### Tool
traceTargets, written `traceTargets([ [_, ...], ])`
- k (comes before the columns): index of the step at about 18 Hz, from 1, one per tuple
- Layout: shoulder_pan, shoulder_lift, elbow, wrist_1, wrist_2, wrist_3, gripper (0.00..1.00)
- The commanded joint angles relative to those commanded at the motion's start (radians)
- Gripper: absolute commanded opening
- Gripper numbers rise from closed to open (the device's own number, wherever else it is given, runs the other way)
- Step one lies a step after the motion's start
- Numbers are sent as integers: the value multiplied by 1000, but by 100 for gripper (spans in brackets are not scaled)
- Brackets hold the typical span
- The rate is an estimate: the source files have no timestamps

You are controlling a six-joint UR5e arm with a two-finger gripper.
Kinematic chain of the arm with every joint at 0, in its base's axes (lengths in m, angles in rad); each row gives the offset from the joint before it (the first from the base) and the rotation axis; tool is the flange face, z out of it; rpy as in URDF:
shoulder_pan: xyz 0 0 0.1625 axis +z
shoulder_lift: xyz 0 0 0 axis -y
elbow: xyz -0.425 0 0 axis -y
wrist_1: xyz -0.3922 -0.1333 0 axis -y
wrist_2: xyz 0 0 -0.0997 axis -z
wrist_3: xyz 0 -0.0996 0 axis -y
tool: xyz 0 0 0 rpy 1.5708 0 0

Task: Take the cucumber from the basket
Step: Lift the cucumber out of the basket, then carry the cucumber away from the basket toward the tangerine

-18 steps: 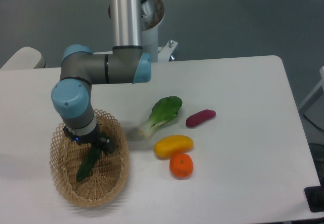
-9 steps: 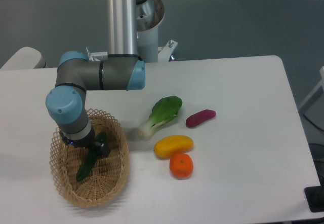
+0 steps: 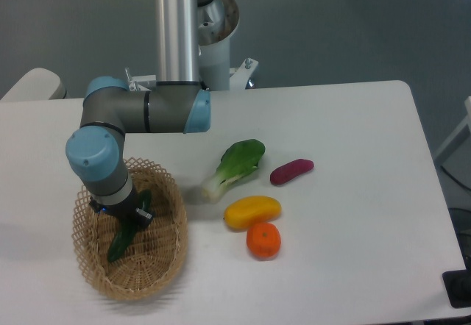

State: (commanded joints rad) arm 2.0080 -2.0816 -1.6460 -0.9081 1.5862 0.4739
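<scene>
Inside the basket [image 3: 165, 255], cucumber [image 3: 120, 241] lying diagonally, lower-left to upper-right, end effector [image 3: 135, 215] clamped on its middle

The arm bends down from the top of the frame to lower left, where its gripper [image 3: 131, 215] points down, fingers mostly hidden.

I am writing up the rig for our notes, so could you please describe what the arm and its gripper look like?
The arm is built from smooth silver-grey metal tubes joined by rounded dark grey housings with light blue end caps. A thick polished silver tube rises vertically behind it. The small black two-finger gripper hangs beneath the wrist, with a faint blue light at its mount. No cables or markings are visible; the jaws are too small to describe.
</scene>
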Motion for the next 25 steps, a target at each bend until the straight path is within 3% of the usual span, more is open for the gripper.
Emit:
traceTargets([
  [5, 14, 26, 86, -21, -2, 81, 28],
  [9, 74, 58, 138, -69, -9, 156, 28],
  [14, 178, 61, 189, -94, -12, 305, 28],
  [22, 376, 89, 238, -209, -60, 627, 28],
  [25, 437, 86, 247, -212, -67, 719, 29],
])
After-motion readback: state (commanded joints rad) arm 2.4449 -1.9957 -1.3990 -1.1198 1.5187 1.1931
